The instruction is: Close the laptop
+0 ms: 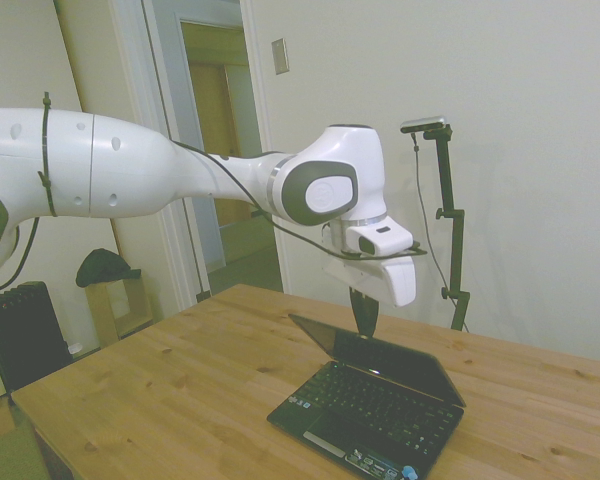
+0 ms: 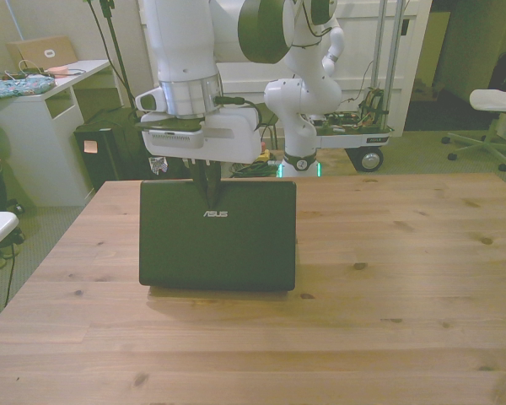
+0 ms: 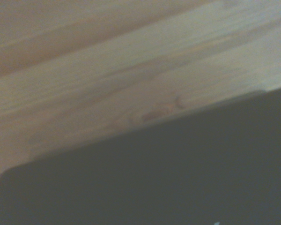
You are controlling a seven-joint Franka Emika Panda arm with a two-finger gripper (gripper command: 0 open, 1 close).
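The laptop (image 1: 380,400) is a small black netbook standing open on the wooden table (image 1: 160,380), its lid leaning forward over the keyboard. In the front view the lid's black back with a silver logo faces the camera as the laptop (image 2: 218,236) sits toward the front view's left. My gripper (image 1: 363,315) points down with its dark fingers together, tips at the lid's top edge. In the front view the gripper (image 2: 207,179) meets that edge left of its middle. The wrist view shows the blurred dark laptop (image 3: 187,178) over the wood grain.
The table (image 2: 405,253) stretches wide to the front view's right of the laptop. Behind it stand a white desk (image 2: 42,110), a wheeled cart (image 2: 354,131) and an office chair (image 2: 493,105). A dark radiator (image 1: 25,335) stands on the floor by the doorway.
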